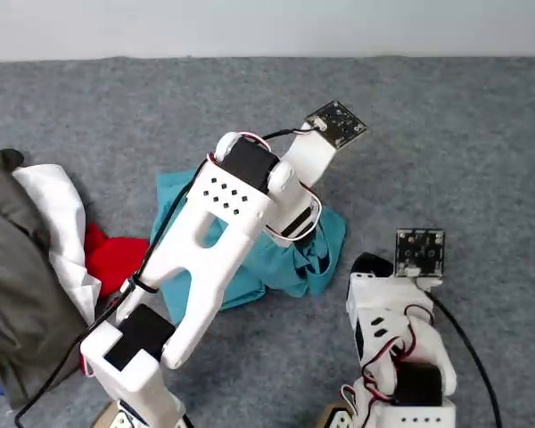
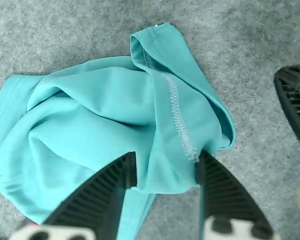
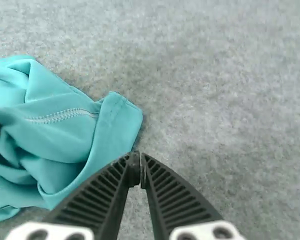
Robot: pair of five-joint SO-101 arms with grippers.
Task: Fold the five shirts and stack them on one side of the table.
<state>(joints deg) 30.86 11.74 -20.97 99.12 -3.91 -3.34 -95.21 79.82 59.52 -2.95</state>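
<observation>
As L end effector (image 2: 165,162) straddles teal shirt (image 2: 90,120) fold, R end effector (image 3: 136,169) closed.

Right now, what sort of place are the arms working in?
Probably a lab or workshop bench for folding practice: a grey carpeted tabletop, a crumpled teal shirt in the middle, and a heap of other garments at one edge.

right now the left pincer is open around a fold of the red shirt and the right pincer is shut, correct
Only the colour is wrong: the left wrist view shows the left pincer open around a fold of the teal shirt, not red. The right pincer is shut.
</observation>
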